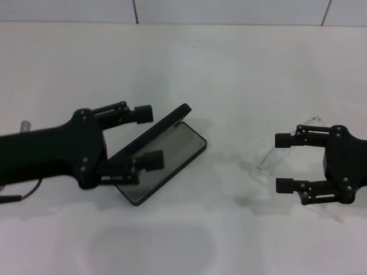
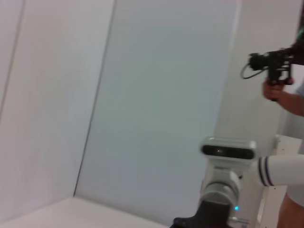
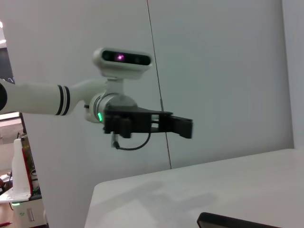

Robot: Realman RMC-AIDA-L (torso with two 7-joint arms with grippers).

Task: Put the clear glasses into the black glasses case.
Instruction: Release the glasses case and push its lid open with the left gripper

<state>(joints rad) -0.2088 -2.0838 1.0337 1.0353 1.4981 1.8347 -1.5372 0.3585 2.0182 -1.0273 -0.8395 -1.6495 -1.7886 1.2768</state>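
Evidently light, slick and springy, the glasses (image 1: 287, 154) lie at three o'clock from the open case (image 1: 166, 163), under the right gripper (image 1: 283, 162), jaws apart; grasp the bridge.

Matte black hinged rectangular glasses case (image 1: 163, 152): black shell, grey lining on the open inner face. Fully transparent plastic wraparound glasses (image 1: 287, 157): colourless, showing the white beneath. Flat white tabletop (image 1: 229, 74): plain, unpatterned. Black jointed left gripper (image 1: 148, 137) and black jointed right gripper (image 1: 284, 162): uniformly black fingers and housings. In the right wrist view, the left arm's white cylindrical forearm (image 3: 42, 99) carries two black bands, a green light glows at its wrist, and the white wrist camera (image 3: 122, 59) has a dark face with a magenta spot.
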